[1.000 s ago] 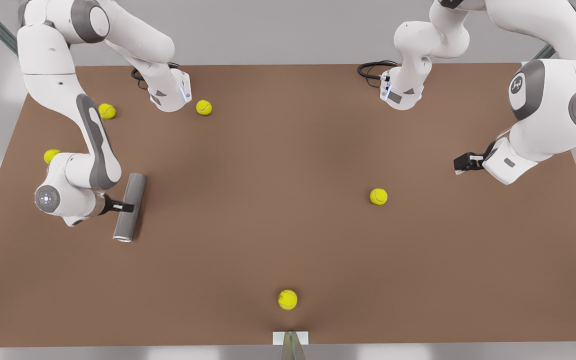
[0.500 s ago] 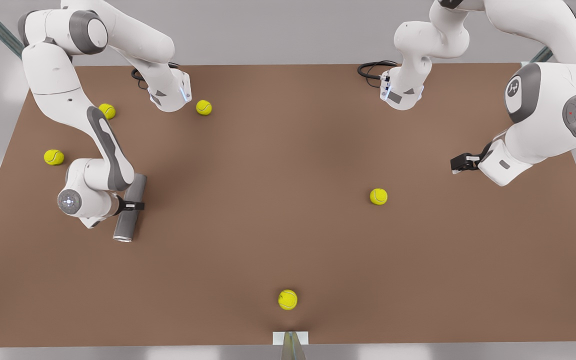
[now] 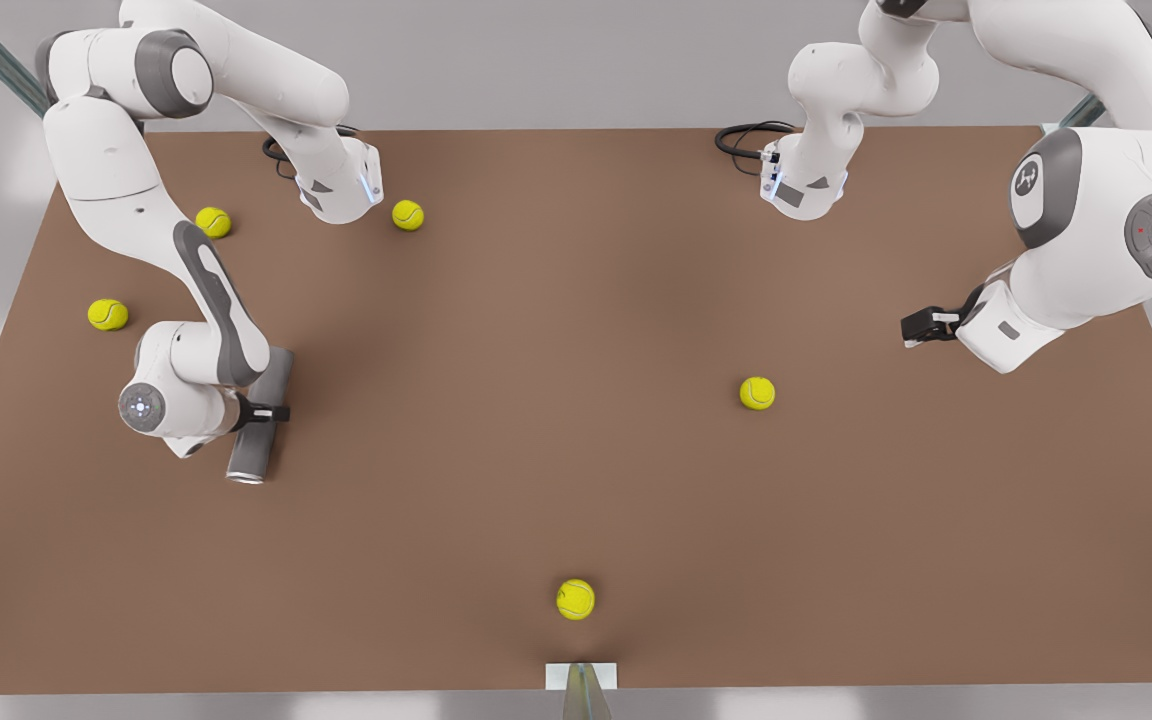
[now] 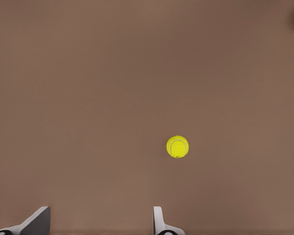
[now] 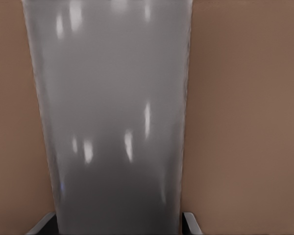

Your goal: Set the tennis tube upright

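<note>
The tennis tube (image 3: 258, 420) lies flat on the brown bench (image 3: 536, 450), its silvery rim at the end away from the arm bases. The right pincer (image 3: 271, 411) straddles the tube's middle, one finger (image 5: 192, 223) on each side, pinching it. Well away from the tube, the left pincer (image 3: 921, 327) hangs above the bench, fingers (image 4: 158, 220) spread, near a yellow ball (image 3: 757, 393).

The right gripper (image 3: 274, 411) sits low at the front view's left, wrist turned sideways, fingers (image 5: 190, 223) straddling the tennis tube (image 3: 258, 420); the left gripper (image 3: 908, 327) waits raised at the front view's right, fingers (image 4: 159, 221) spread.
</note>
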### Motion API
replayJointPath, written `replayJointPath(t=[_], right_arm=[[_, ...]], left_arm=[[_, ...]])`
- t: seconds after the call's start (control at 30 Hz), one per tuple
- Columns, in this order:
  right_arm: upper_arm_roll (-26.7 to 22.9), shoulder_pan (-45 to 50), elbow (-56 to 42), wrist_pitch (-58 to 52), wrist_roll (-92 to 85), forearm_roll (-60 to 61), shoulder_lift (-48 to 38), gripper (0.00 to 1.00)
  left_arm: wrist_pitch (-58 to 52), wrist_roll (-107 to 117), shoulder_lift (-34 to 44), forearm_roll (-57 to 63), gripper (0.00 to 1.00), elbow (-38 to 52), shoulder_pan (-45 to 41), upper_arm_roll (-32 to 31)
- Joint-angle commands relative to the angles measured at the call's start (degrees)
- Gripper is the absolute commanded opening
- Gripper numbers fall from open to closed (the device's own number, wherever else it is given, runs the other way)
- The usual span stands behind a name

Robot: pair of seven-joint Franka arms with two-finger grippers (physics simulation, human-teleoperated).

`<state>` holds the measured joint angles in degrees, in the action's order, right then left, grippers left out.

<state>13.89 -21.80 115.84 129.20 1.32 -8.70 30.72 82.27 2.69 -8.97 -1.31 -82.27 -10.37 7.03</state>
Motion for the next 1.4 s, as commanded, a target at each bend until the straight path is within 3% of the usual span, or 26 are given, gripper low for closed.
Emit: replayJointPath(t=[0.0,0.27,0.37,0.77,0.83,1.37], right_arm=[[0.0,0.0,0.0,0.0,0.0,0.0,0.0,0.84],[0.0,0.0,0.0,0.0,-0.6,0.0,0.2,0.77],[0.0,0.0,0.0,0.0,-0.6,0.0,0.2,0.69],[0.5,1.1,-3.9,-2.3,-3.7,0.1,-0.5,0.7],[3.3,2.2,-8.0,-4.5,-5.1,0.1,-0.3,0.71],[4.0,16.8,-12.4,-4.1,-10.4,0.2,0.2,0.72]], left_arm=[[0.0,0.0,0.0,0.1,1.0,0.0,0.0,0.0],[0.0,0.0,0.0,0.0,1.0,-0.5,0.0,0.0],[0.1,0.0,0.0,0.0,1.0,-0.5,0.0,0.0],[0.0,0.0,0.0,0.0,1.0,-0.5,0.0,0.0],[0.0,0.0,0.0,0.0,1.0,-0.5,0.1,0.0],[0.0,0.2,0.0,0.0,1.0,-1.3,0.1,0.0]])
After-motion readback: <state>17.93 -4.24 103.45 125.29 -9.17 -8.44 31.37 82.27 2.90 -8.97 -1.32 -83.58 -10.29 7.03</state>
